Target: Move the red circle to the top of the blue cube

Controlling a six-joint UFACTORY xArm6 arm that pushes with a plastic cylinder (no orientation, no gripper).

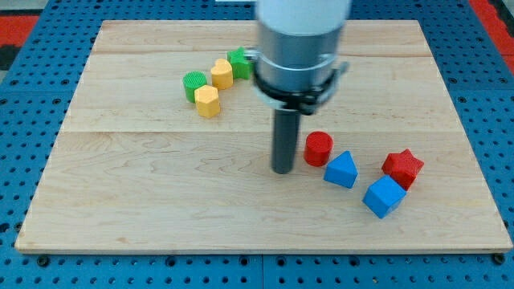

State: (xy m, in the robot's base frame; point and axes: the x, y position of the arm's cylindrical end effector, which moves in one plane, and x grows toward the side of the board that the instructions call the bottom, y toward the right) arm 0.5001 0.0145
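Observation:
The red circle [318, 148] is a short red cylinder right of the board's middle. The blue cube [383, 197] lies lower right of it, near the view's bottom right. My tip [283, 169] is the lower end of the dark rod, just left of the red circle, with a narrow gap to it. A blue triangular block [341, 169] touches the red circle's lower right side and sits between it and the blue cube. A red star block [402, 168] sits just above the blue cube, touching it.
A green round block [194, 84], two yellow blocks [222, 74] [207, 102] and a green block [238, 62] cluster at the upper left. The arm's grey body [299, 48] hides part of the board's top middle. The wooden board [120, 185] lies on a blue pegboard.

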